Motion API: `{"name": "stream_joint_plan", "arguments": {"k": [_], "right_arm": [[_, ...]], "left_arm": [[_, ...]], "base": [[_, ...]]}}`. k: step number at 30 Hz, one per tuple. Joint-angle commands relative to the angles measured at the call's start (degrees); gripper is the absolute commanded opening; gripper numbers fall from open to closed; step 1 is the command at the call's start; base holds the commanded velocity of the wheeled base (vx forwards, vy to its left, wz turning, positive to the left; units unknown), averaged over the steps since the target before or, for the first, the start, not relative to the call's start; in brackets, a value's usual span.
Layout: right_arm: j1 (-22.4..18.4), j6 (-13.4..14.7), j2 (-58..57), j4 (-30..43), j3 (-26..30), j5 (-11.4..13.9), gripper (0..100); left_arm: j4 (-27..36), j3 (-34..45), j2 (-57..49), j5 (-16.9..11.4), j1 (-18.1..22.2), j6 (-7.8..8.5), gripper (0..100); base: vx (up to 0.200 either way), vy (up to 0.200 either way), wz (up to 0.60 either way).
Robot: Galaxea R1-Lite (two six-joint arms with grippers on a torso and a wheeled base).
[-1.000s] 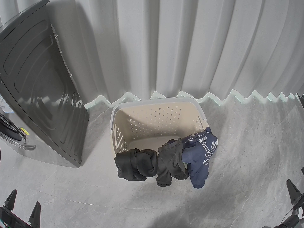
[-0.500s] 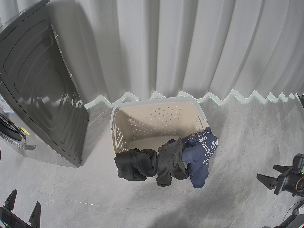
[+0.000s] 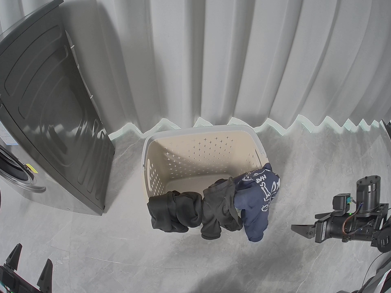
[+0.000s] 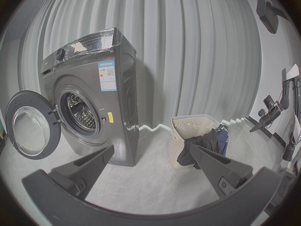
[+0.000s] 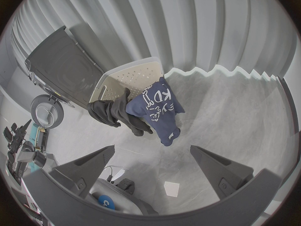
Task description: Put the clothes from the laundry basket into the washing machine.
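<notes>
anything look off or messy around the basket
Yes: two dark grey garments and a navy printed shirt hang draped over the near rim of the beige plastic laundry basket, trailing down its outside instead of lying inside.

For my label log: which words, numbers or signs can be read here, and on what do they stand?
Nothing reads whole.
Label on washer front: too small.
Yellow sticker below it: too small.
White print on navy shirt: broken by folds, no whole word.
</notes>
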Motion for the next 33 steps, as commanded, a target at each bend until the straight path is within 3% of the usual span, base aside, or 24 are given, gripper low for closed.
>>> {"name": "stream_joint_plan", "arguments": {"k": [1,14,33], "right_arm": [[2.67,0.04,12.08,-5.23,-1.69,-0.14,100],[5.92,-0.13,27.38,-23.95,-3.97,-1.02,100],[8.03,1.1,39.5,-30.02,-16.45,-3.83,100]], "left_arm": [[0.0,0.84,-0.95,-0.08,0.0,-0.08,100],[0.0,0.84,-0.95,-0.08,0.0,-0.08,100],[0.0,0.84,-0.95,-0.08,0.0,-0.08,100]], "base": [[0.0,0.0,0.0],[0.0,0.0,0.0],[0.0,0.0,0.0]]}}
